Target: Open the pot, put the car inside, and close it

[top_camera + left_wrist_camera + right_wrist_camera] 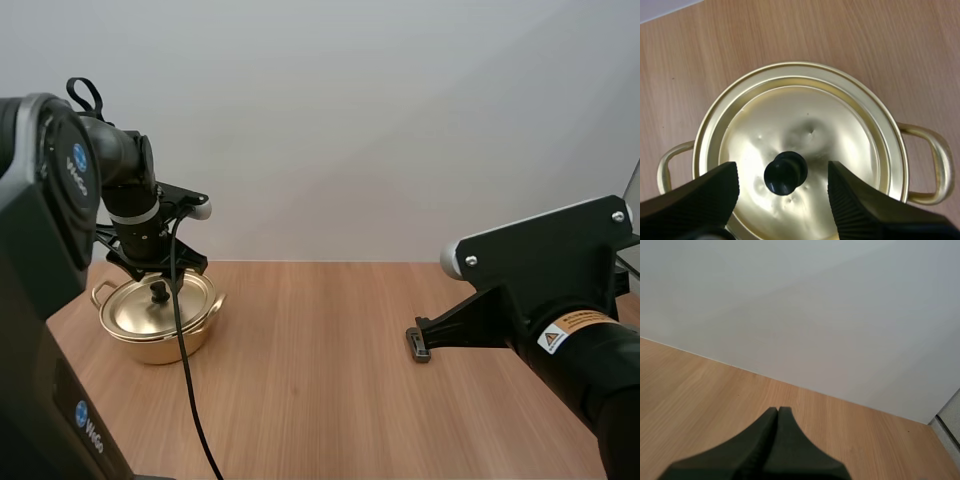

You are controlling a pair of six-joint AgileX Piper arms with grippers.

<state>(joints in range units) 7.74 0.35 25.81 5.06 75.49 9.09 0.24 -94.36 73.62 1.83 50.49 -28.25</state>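
A golden pot [160, 318] with two side handles stands at the table's left, its lid [805, 150] on. The lid's black knob [785, 173] sits in the middle. My left gripper [783, 187] hovers right over the lid, open, one finger on each side of the knob without touching it. In the high view the left gripper [158, 272] hangs just above the pot. My right gripper [778, 412] is shut on nothing, its fingers lying together as one wedge over bare wood; in the high view the right gripper [418, 345] hangs high at the table's right.
The wooden table [320, 370] runs up to a plain white wall at the back. Open wood lies between the pot and the right arm.
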